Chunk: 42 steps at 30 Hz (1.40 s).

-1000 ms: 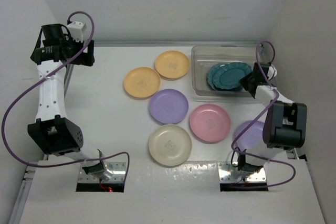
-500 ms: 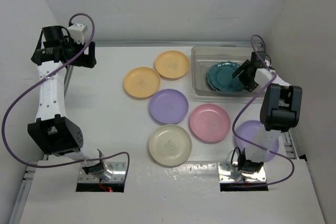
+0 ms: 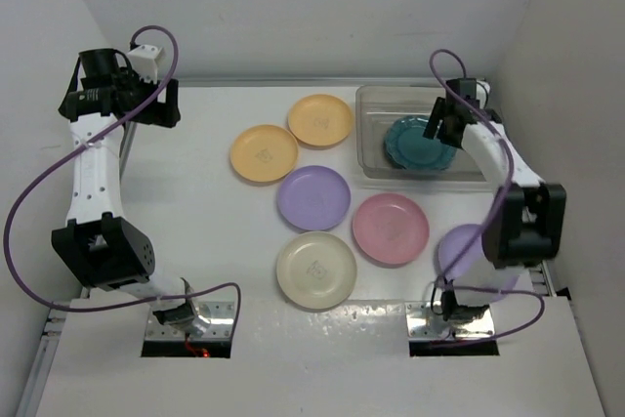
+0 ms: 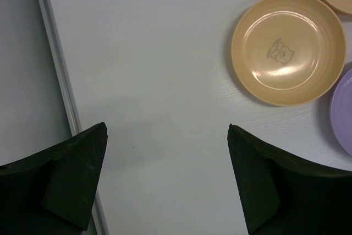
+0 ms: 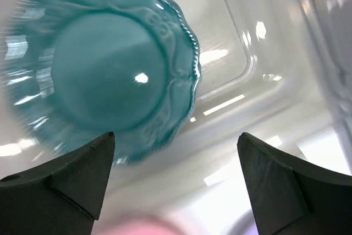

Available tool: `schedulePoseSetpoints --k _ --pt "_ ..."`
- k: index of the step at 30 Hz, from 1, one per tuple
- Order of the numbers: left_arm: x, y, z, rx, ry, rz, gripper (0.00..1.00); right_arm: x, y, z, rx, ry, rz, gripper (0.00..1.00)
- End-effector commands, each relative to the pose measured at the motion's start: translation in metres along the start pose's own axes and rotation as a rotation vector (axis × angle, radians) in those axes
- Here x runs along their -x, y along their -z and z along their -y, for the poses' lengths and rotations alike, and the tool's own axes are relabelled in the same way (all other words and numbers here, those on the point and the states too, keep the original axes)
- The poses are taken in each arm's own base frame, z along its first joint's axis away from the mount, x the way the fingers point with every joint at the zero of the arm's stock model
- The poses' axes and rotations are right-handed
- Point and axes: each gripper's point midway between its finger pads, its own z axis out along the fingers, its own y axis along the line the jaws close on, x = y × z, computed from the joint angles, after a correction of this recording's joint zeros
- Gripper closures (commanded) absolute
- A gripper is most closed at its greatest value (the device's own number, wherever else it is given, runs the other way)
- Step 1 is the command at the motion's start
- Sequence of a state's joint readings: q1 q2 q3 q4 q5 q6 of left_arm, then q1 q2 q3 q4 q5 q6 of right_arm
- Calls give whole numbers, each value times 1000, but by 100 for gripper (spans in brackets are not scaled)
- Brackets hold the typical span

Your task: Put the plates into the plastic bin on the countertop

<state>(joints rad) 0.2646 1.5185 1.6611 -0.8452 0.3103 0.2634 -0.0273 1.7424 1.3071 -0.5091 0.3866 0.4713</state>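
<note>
Top external: countertop (image 3: 195,241) holds bin (image 3: 363,134) far right, teal plate (image 3: 410,148) lying inside. Outside it: yellow plates (image 3: 264,153), lilac plate (image 3: 312,197), pink plate (image 3: 390,229), cream plate (image 3: 315,269), second lilac plate (image 3: 459,246). Right gripper (image 3: 441,126) wide, empty, over teal plate; left gripper (image 3: 164,104) wide, empty, far left. Risk: second lilac plate lies under right arm (image 3: 522,222), so a low swing could shove it

Count on worktop (image 3: 195,231): orange plates (image 3: 321,120) (image 3: 264,153), two; lilac plates (image 3: 312,197) (image 3: 457,251), two, one part-hidden; pink plate (image 3: 391,229), one; cream plate (image 3: 315,270), one. Bin (image 3: 366,158), one. Teal plate (image 3: 410,144), one visible; any beneath undetermined. Arms (image 3: 93,173) (image 3: 488,148), two.
</note>
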Motion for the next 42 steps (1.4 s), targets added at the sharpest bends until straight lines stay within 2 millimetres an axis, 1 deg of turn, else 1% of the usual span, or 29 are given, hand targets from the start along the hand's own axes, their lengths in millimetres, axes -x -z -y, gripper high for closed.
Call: schedulePoseSetpoints --k 1,2,3,4,5,6,7,8,9,10,11,12,13,14,16,17,19,20,21,23,25,27,32,33,35,36,39,41,42 --pt "10 3 0 -14 -22 37 9 32 74 26 -2 -64 158 9" --pt "8 -1 -1 -17 -29 29 10 18 77 33 -4 -138 126 9" --pt "10 -2 5 -35 -36 33 10 -4 85 45 -11 -170 87 9" --pt "10 -2 5 -35 -36 33 10 -9 96 58 -9 -257 91 9" --pt "11 -2 7 -45 -36 37 10 -38 101 70 -33 -291 53 9" --pt "11 -2 7 -45 -36 37 10 -54 101 79 -56 -302 27 9" --pt "12 -2 11 -53 -42 38 10 -95 95 100 -123 -346 -24 9" --pt "13 -3 13 -67 -42 43 10 -107 101 111 -145 -374 -16 9" --pt "14 -3 17 -86 -42 50 11 -131 95 127 -196 -411 -56 9" --pt "13 -7 21 -98 -46 42 11 -152 92 135 -229 -456 -83 9" --pt "14 -7 23 -110 -46 47 11 -156 100 159 -293 -544 -39 9" --pt "15 -7 29 -127 -53 50 11 -165 101 168 -329 -565 -42 7" --pt "16 -8 33 -136 -59 51 11 -188 99 177 -380 -604 -62 6" --pt "16 -8 33 -136 -59 51 11 -198 102 197 -471 -658 -53 6" --pt "19 -9 45 -172 -73 58 11 -214 102 206 -513 -699 -49 6" --pt "15 -12 46 -177 -67 42 11 -229 101 213 -557 -720 -72 6" --pt "21 -11 54 -199 -82 55 11 -244 101 224 -632 -809 -77 7" --pt "19 -11 55 -201 -79 47 11 -258 99 228 -670 -856 -96 11" --pt "24 -9 59 -206 -90 58 11 -265 98 229 -685 -869 -111 13" --pt "23 -9 64 -225 -101 55 11 -270 92 227 -673 -935 -117 20" --pt "23 -9 64 -225 -101 55 11 -269 88 224 -648 -983 -117 23" --pt "22 -5 65 -225 -101 53 11 -269 87 222 -642 -1016 -119 29" --pt "23 -5 65 -225 -101 53 11 -279 86 221 -676 -1055 -127 30" --pt "23 -5 65 -225 -101 53 11 -287 83 218 -684 -1068 -150 31" --pt "20 -5 66 -228 -98 45 11 -288 78 216 -667 -1081 -147 33" --pt "20 -5 66 -228 -98 45 11 -301 76 212 -679 -1094 -178 34" --pt "18 -5 67 -231 -94 35 11 -314 71 208 -691 -1112 -208 36" --pt "18 -5 66 -231 -103 36 11 -315 70 204 -673 -1120 -221 41" --pt "18 -5 66 -231 -103 36 11 -315 70 204 -674 -1119 -219 50"
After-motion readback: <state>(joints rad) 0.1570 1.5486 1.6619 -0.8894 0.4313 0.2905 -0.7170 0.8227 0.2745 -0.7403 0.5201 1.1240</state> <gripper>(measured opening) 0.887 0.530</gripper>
